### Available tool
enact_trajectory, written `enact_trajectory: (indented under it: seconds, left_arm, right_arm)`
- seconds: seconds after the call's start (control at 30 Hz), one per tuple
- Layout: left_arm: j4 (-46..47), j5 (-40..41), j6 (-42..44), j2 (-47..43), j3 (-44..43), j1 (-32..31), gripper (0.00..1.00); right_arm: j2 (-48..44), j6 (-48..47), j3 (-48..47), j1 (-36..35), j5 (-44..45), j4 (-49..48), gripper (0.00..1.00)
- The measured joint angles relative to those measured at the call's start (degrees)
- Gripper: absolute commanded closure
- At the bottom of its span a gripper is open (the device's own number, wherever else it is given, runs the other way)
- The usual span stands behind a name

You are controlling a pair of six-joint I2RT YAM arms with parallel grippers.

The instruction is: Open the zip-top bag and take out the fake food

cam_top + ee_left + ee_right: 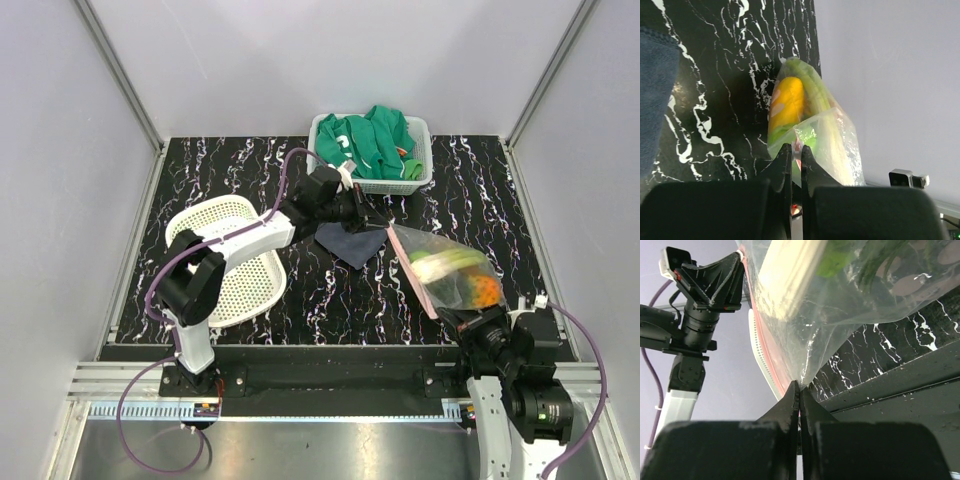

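Zip-top bag [448, 262] spans between both grippers. Left gripper [796, 149] is clamped on its pink zip strip, right gripper [798, 390] on a corner. Fake food [787, 102] sits inside, just beyond the left fingertips.

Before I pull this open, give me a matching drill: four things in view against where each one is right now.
Things:
1 bag
2 dark cloth
3 green garment
4 oval white basket

Places:
a in the small basket at the back
b on the left side of the table
c pinched by the left gripper and the right gripper
d on the table, near the centre

Pairs: 1-c, 2-d, 3-a, 4-b
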State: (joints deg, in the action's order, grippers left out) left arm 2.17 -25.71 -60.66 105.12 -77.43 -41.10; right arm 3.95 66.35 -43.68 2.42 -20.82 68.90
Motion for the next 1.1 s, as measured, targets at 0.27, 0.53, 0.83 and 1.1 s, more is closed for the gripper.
enact_trajectory:
  seconds: [0.27,0.53,0.83,1.1]
  left_arm:
    - [-2.47,1.7,1.9,-1.22,-0.46,0.2,1.0]
    - [-2.23,8.28,3.41,-9.9,3.3,0.07,1.0]
    - [-0.92,11.45,3.19,-12.31,4.0,-5.88,1.0]
    - [-1.42,13.66,2.97,-12.46,3.1,-9.35,1.0]
  right_arm:
    - [1.2,-4.7,1.84,0.0,-2.56,0.07,0.69]
    - [14.78,-23.67,-6.75,0.0,-2.4,2.71,0.28]
    - [36.94,-41.24,-20.63,-0.39,-4.48,-0.66,0.19]
    - [46.14,-47.74,-28.39,-9.16,-1.62,-0.04,0.18]
